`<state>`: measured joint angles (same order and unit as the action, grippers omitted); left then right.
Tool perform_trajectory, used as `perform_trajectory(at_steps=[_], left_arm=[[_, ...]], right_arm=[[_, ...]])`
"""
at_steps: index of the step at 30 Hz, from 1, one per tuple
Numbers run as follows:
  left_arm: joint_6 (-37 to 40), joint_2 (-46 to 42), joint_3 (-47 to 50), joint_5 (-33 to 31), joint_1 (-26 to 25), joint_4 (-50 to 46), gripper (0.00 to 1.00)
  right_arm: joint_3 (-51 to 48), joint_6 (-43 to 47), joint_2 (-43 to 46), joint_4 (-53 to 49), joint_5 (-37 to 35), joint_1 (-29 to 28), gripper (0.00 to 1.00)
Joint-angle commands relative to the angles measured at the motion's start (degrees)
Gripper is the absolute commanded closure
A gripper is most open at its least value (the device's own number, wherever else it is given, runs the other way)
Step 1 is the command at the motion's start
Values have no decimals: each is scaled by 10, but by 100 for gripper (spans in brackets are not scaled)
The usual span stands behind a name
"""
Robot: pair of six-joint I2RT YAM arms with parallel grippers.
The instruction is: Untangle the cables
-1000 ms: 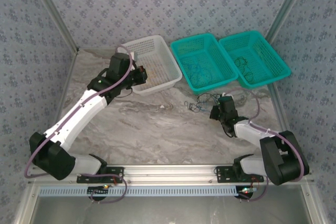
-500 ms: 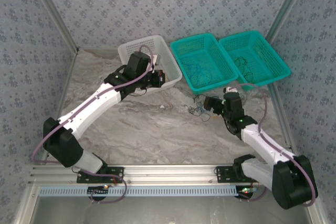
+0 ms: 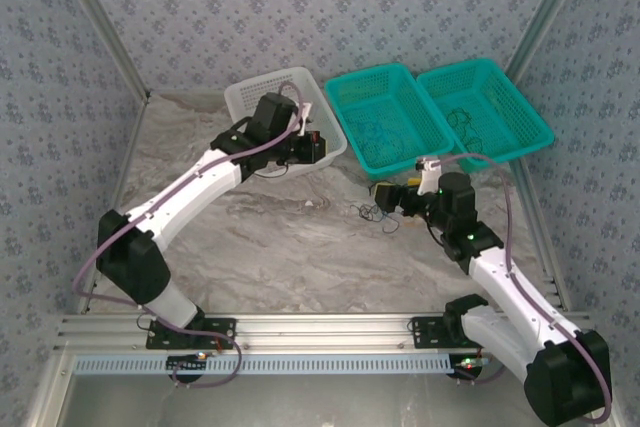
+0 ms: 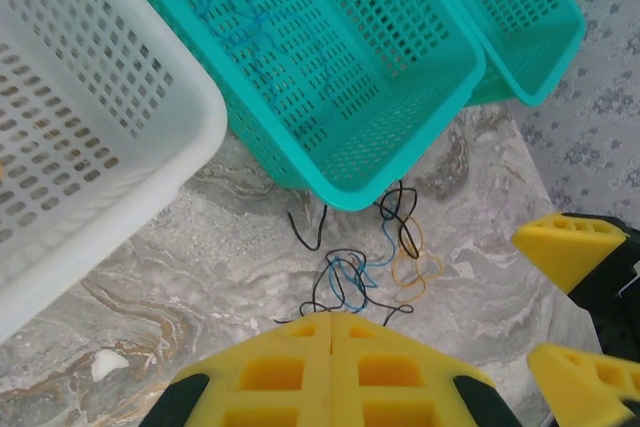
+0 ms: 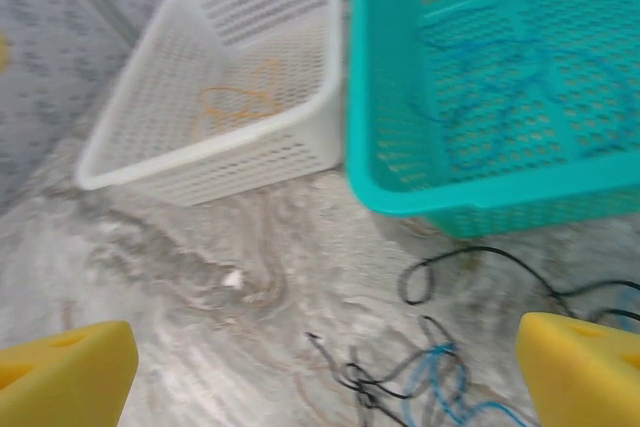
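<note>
The cables (image 4: 365,269) are thin looped wires in black, blue and yellow-orange. They lie in a loose clump on the marbled table (image 3: 260,237), just beside the near corner of the middle teal mesh basket (image 3: 370,73). A white perforated basket (image 3: 240,97) sits to its left. The right gripper (image 3: 386,195) hangs spread wide and empty just beside the clump. The left gripper (image 3: 320,144), its 2 yellow fingers pressed together on nothing, hovers by the white basket, apart from the wires.

Bright, even light, faint shadows; right wrist view blurs the cables (image 5: 435,372).
</note>
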<state>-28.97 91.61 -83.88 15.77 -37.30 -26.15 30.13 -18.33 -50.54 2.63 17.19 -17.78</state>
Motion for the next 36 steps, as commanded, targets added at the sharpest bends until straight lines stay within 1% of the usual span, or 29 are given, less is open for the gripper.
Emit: perform_trajectory(at_steps=[1,5,12,14,16,17,18,19,20,21,22,23,26,27,30,33,36], left_arm=[[1,20,-36,26,-5,-23,100],[-4,37,-43,46,-6,-18,100],[-4,39,-38,66,-10,-2,100],[-2,37,-34,64,-10,-1,100],[0,41,-26,49,-13,-2,100],[1,46,-22,34,-16,-4,91],[-2,52,-19,21,-20,-5,79],[-6,63,-19,5,-26,-8,64],[-9,76,-22,-11,-34,-10,53],[-11,89,-27,-20,-43,-15,46],[-11,104,-36,-29,-52,-20,42],[-12,118,-43,-39,-60,-21,40],[-4,148,-48,-61,-80,-2,39],[2,157,-47,-70,-86,4,39],[18,190,-52,-90,-104,28,40],[17,224,-64,-94,-110,62,42],[13,258,-81,-111,-114,88,44]], right_arm=[[28,6,-14,54,111,-4,2],[55,-14,-47,70,134,-3,4],[85,-69,-119,104,144,-4,5],[94,-81,-130,67,76,-5,6],[102,-77,-139,0,-7,-3,5],[103,-75,-146,-31,-38,-1,5],[101,-81,-150,-52,-55,2,5],[96,-92,-153,-65,-61,6,5],[88,-101,-153,-69,-69,8,5],[81,-107,-151,-70,-80,7,6],[76,-106,-151,-74,-92,5,7],[76,-104,-154,-84,-112,5,8],[81,-125,-177,-124,-162,20,10],[76,-137,-180,-122,-163,28,10],[43,-131,-180,-74,-138,50,11],[53,-108,-221,-95,-128,51,15],[37,-127,-241,-75,-125,48,18]])
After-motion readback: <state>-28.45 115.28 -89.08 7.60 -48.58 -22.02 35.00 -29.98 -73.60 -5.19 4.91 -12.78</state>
